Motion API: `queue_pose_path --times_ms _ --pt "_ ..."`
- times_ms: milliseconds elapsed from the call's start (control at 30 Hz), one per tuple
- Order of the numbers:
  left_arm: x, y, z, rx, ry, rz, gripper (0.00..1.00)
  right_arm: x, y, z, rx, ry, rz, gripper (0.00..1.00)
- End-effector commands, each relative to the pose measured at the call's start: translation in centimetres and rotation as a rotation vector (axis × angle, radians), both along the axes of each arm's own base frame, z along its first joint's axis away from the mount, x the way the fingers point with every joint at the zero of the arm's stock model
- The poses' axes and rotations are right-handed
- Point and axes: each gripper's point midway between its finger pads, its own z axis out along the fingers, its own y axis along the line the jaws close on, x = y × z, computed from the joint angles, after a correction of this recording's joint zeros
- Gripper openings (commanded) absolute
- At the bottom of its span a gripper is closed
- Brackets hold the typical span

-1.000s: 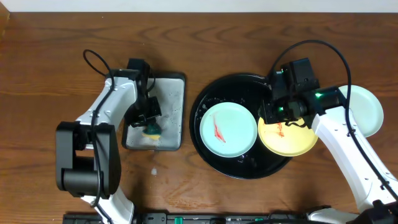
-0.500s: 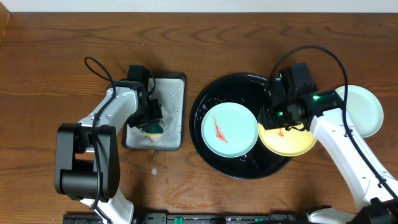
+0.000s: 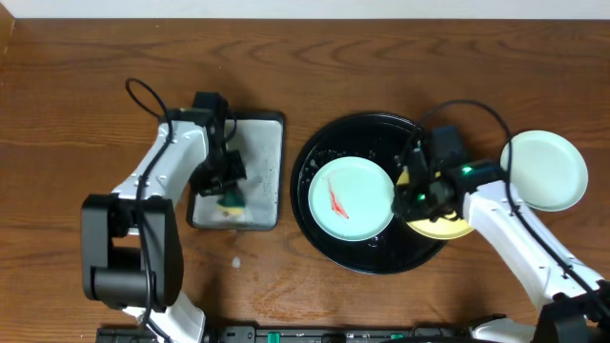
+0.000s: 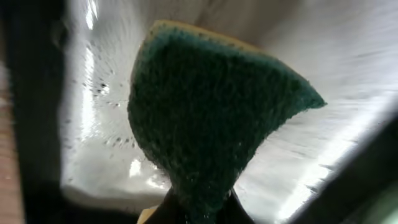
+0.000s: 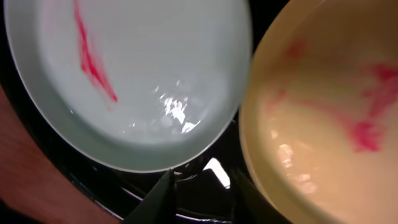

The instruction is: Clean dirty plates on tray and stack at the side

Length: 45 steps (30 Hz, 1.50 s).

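At 3 o'clock on the black tray (image 3: 319, 152), right gripper (image 5: 202, 186) has dropped lower over the smeared yellow plate (image 5: 317, 124), fingers apart, nothing held. Smeared mint plate (image 3: 351, 198) lies tray-centre. Left gripper (image 3: 227, 179) clamps the green sponge (image 4: 205, 118); plate pickup likely next.

Soft, even light from above falls across the brown wooden table (image 3: 381, 57), which looks bright and sharp from the fixed overhead camera, with only faint shadows hugging the arms. The large round glossy black tray (image 3: 315, 152) throws back small white glints along its left rim. At the left wrist, the dark green scouring sponge (image 4: 205, 118) fills the view in fair focus. Behind it, the rectangular silver tray (image 4: 112, 149) blows out to white glare and streaks into blur toward the edges. At the right wrist, highlights sparkle on the pale mint-blue round plate (image 5: 124, 74). The pale yellow round plate (image 5: 323, 124) reads soft, and the bottom edge is dim.
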Motion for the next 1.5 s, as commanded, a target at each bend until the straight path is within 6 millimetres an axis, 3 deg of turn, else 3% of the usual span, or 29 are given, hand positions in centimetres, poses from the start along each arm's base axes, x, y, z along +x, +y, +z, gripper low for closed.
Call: queue_pose_path --times_ms 0,200,400,467,700,933,1033,1233,1467 --pt "1.8 -1.1 5.3 -0.071 -0.154 -0.037 0.07 -2.2 0.9 -1.3 0.004 0.081 -0.054 0.25" --pt "1.4 -2.2 10.2 -0.151 -0.297 -0.050 0.07 -3.1 0.2 -4.0 -0.041 0.092 -0.168 0.31" --pt "1.0 -2.2 12.5 -0.155 -0.373 -0.054 0.07 -1.1 -1.2 -5.2 -0.084 -0.022 -0.207 0.31" --pt "1.0 -2.2 12.7 -0.155 -0.377 -0.055 0.07 0.1 -1.6 -5.1 -0.109 -0.084 -0.196 0.31" --pt "0.9 -2.2 12.6 -0.155 -0.372 -0.054 0.07 3.6 -0.3 -4.0 -0.055 -0.242 -0.140 0.30" --pt "0.4 -3.1 12.5 -0.167 -0.354 -0.081 0.07 4.0 -0.2 -6.5 -0.066 -0.205 -0.142 0.30" --pt "0.1 -4.3 12.5 -0.173 -0.351 -0.119 0.07 4.5 -0.3 -6.8 -0.064 -0.200 -0.149 0.24" --pt "-0.9 -7.4 12.5 -0.196 -0.336 -0.170 0.07 5.9 -0.2 -5.0 -0.041 -0.191 -0.161 0.02" --pt "-0.9 -9.6 11.6 -0.229 -0.328 -0.107 0.07 6.8 -0.8 -2.6 -0.061 -0.156 -0.180 0.01"
